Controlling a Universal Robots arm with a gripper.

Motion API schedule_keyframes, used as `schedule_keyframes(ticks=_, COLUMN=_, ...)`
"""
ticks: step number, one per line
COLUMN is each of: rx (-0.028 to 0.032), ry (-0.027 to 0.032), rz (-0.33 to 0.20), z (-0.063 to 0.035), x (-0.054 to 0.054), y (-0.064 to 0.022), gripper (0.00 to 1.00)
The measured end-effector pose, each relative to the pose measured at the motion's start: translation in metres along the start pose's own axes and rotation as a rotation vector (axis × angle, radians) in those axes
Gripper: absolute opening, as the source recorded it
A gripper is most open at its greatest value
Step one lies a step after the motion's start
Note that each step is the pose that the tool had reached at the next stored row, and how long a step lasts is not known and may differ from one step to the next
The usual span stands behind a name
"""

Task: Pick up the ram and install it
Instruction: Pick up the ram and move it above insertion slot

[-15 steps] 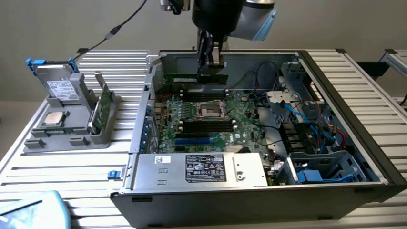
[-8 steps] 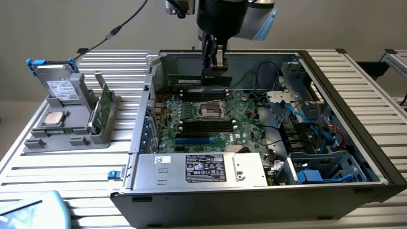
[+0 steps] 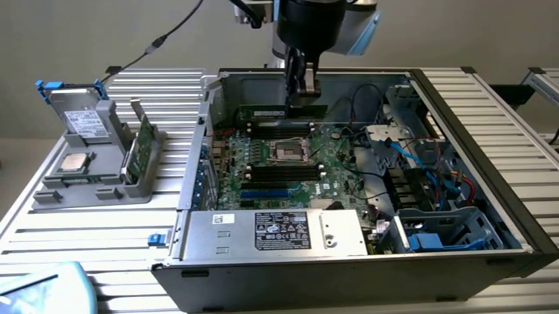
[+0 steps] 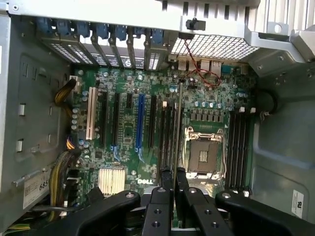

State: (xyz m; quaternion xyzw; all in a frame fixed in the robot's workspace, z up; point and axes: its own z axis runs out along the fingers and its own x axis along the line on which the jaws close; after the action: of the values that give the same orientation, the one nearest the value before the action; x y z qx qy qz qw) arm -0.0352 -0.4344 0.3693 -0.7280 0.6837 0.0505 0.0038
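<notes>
Currently, the claw [image 3: 302,97] pinches the ram [image 3: 266,112] by its upper edge. The ram's long axis runs parallel to the memory slots [image 4: 166,129] below.

Inside PC case [image 3: 349,271]: ram [image 3: 271,112] in my gripper [image 3: 303,91], above mobo [image 3: 328,186] DIMM slots, next to CPU socket [image 3: 286,152]. Parts holder [image 3: 88,191] outside case, on the exterior view's left.

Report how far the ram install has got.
Done: the pickup. The gripper is shut on the ram, well away from the grey holder at the exterior view's left. In hand: the stick hangs inside the computer case, over the black slots beside the processor socket. Left: seating it. It looks to be above the slots, not pressed in.
</notes>
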Motion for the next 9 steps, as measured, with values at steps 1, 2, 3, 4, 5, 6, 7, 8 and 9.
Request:
schedule_keyframes(ticks=1, rx=0.0009, ry=0.0063, rz=0.001, z=0.0005, x=-0.0003, y=-0.0001, gripper=0.14)
schedule_keyframes(ticks=2, rx=0.0018, ry=0.0120, rz=0.002, z=0.0008, x=-0.0006, y=-0.0001, gripper=0.14)
schedule_keyframes(ticks=3, rx=0.0029, ry=0.0165, rz=0.002, z=0.0014, x=-0.0013, y=-0.0004, gripper=0.14)
schedule_keyframes(ticks=4, rx=0.0037, ry=0.0188, rz=0.003, z=0.0021, x=-0.0022, y=-0.0007, gripper=0.14)
schedule_keyframes(ticks=5, rx=0.0045, ry=0.0205, rz=0.003, z=0.0030, x=-0.0031, y=-0.0011, gripper=0.14)
schedule_keyframes(ticks=6, rx=0.0050, ry=0.0211, rz=0.004, z=0.0040, x=-0.0036, y=-0.0016, gripper=0.14)
schedule_keyframes(ticks=7, rx=0.0054, ry=0.0213, rz=0.004, z=0.0053, x=-0.0039, y=-0.0019, gripper=0.14)
schedule_keyframes(ticks=8, rx=0.0057, ry=0.0216, rz=0.005, z=0.0066, x=-0.0041, y=-0.0024, gripper=0.14)
schedule_keyframes(ticks=9, rx=0.0059, ry=0.0216, rz=0.005, z=0.0080, x=-0.0044, y=-0.0029, gripper=0.14)
